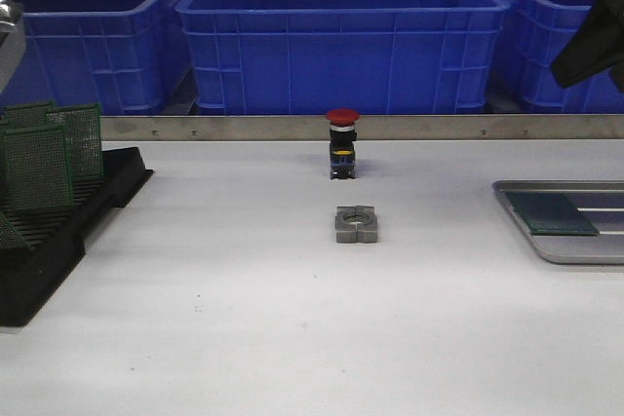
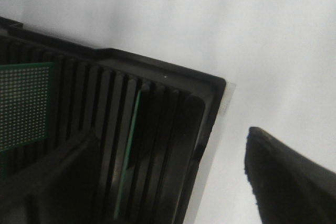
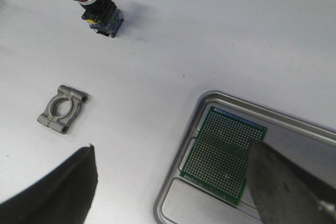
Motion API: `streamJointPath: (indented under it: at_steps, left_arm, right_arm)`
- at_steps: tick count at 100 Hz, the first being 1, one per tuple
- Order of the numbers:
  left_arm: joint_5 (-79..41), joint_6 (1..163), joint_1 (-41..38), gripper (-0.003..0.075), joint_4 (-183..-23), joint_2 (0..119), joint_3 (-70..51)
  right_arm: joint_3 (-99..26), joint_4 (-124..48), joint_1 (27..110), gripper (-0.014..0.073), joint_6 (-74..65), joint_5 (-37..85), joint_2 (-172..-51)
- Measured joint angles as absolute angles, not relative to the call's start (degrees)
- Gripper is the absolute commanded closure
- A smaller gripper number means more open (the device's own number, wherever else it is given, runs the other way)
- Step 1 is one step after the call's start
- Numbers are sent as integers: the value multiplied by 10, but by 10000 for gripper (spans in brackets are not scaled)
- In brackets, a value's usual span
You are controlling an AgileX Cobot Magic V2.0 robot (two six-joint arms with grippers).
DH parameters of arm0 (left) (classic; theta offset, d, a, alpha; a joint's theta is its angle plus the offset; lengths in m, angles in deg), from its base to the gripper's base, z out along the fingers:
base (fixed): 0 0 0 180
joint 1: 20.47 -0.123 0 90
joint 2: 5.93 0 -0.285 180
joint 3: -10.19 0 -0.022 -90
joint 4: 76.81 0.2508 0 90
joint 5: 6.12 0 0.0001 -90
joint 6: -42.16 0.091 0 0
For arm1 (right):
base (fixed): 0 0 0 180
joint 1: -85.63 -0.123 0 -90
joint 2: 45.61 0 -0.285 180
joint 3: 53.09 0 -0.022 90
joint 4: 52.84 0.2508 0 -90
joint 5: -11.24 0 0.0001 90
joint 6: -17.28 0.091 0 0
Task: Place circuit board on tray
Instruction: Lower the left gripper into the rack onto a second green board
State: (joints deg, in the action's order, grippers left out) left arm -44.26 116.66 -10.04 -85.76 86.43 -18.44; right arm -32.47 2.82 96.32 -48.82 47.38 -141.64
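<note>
circuit board (image 3: 224, 161) lies flat inside the tray (image 3: 173, 182), against its far-left corner, with the right gripper (image 3: 173, 182) above it, fingers (image 3: 286, 187) spread and empty. left gripper's fingers over the black rack (image 2: 173, 98): cannot tell their state. risk: lowering again could nudge the board onto the rim.

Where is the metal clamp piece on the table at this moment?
In the front view, the metal clamp piece lies flat at the table's centre, just in front of the red push button and left of the tray.
</note>
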Motion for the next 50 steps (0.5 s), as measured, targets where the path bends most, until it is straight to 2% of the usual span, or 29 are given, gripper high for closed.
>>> streamJointPath:
  at_steps: [10,11,24,50]
  left_arm:
    - [-437,1167,-100,499,-858,869,-184]
    - [-437,1167,-100,538,-858,869,-184]
    - [-423,1167,-100,736,-858,869,-184]
    - [-411,1170,-100,741,-855,869,-182]
  right_arm:
    - [-325,28,963,-6,-488,474,-1416]
    - [-325,28,963,-6,-488,474,-1416]
    - [-325,27,963,-6,-488,475,-1416]
    - [-325,27,963,-6,-488,475,-1416]
